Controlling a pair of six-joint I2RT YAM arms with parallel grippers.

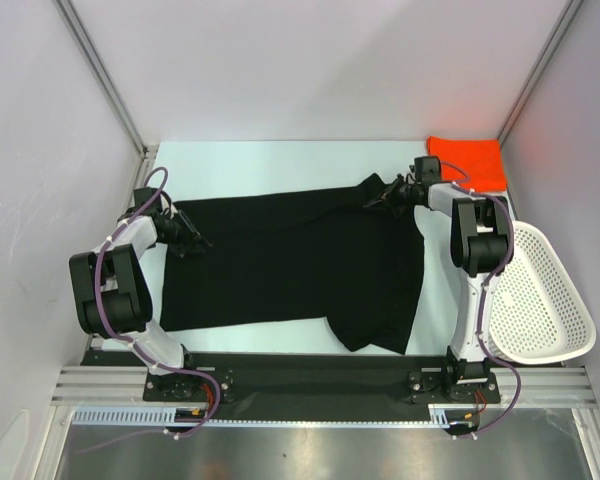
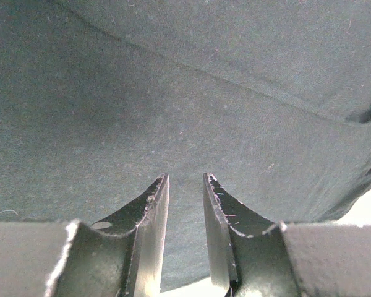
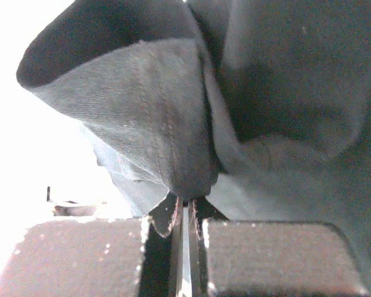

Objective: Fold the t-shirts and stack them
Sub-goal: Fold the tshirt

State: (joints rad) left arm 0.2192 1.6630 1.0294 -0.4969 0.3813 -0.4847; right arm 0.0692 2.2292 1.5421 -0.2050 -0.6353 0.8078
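1. Jaws of the right gripper (image 3: 186,207) are pressed together on a bunched fold of the black t-shirt (image 1: 290,260). A stitched hem rises straight out of the pinch. The overhead view puts this hold at the shirt's far right corner.
2. Jaws of the left gripper (image 2: 185,213) stand narrowly apart with no cloth caught between them. Black fabric fills the view just beyond the tips. The overhead view places this gripper at the shirt's left edge.
3. Black t-shirt lies spread across the middle of the tabletop (image 1: 270,165), long side running left to right. One part laps toward the near edge on the right.
4. Orange-red t-shirt (image 1: 468,160) sits as a flat folded square in the far right corner, near the black one but not touching it. A white mesh basket (image 1: 545,300) stands beside the right arm.
5. Handling, as judged: the cloth looks like a light, limp knit with no stiffness of its own.
   - It will sag and crease wherever it is unsupported, so one hold alone will only bunch it.
   - The surface looks matte and not slick, and nothing about it seems fragile.
6. Where to hold, as judged: hems and corners, where the doubled stitched cloth gives the jaws more bite than a single thin layer.
   - The left side should take the edge opposite the right-hand pinch, so the fabric hangs taut between the two holds.
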